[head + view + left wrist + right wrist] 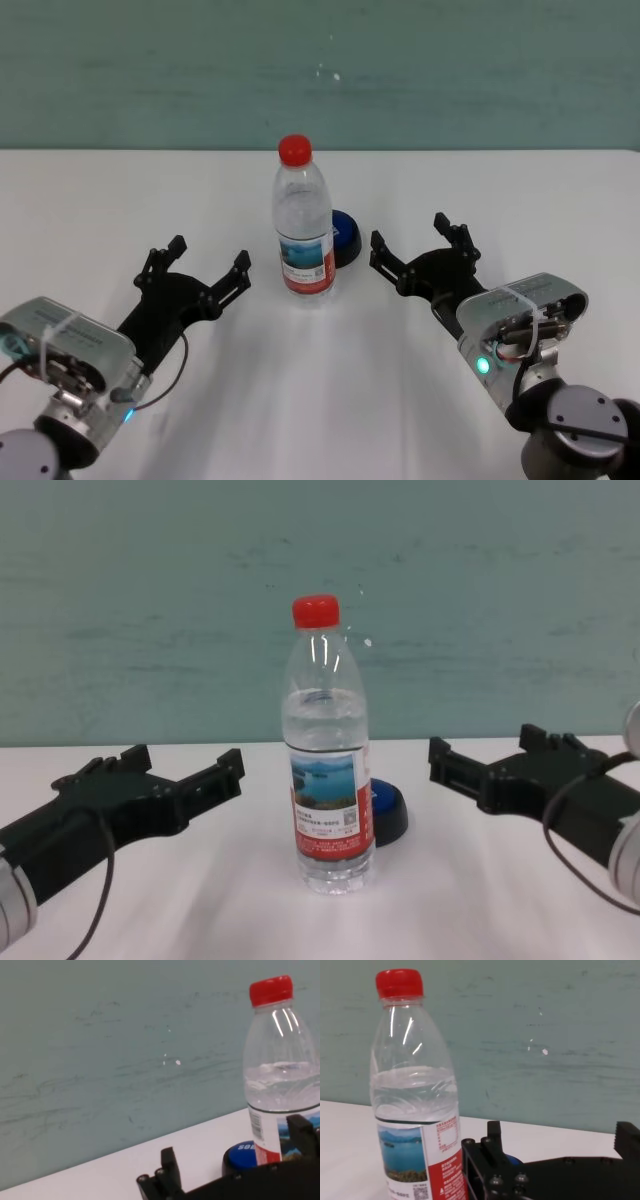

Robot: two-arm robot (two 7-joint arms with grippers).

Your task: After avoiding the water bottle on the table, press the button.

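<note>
The water bottle stands upright in the middle of the white table; it is clear with a red cap and is mostly full. The blue button sits just behind it, to its right, partly hidden by it. My left gripper is open and empty, left of the bottle, a little off the table. My right gripper is open and empty, right of the bottle and close to the button. In the chest view the bottle stands between both grippers with the button behind it.
A teal wall rises behind the table's far edge. Bare tabletop lies to the left, to the right and in front of the bottle.
</note>
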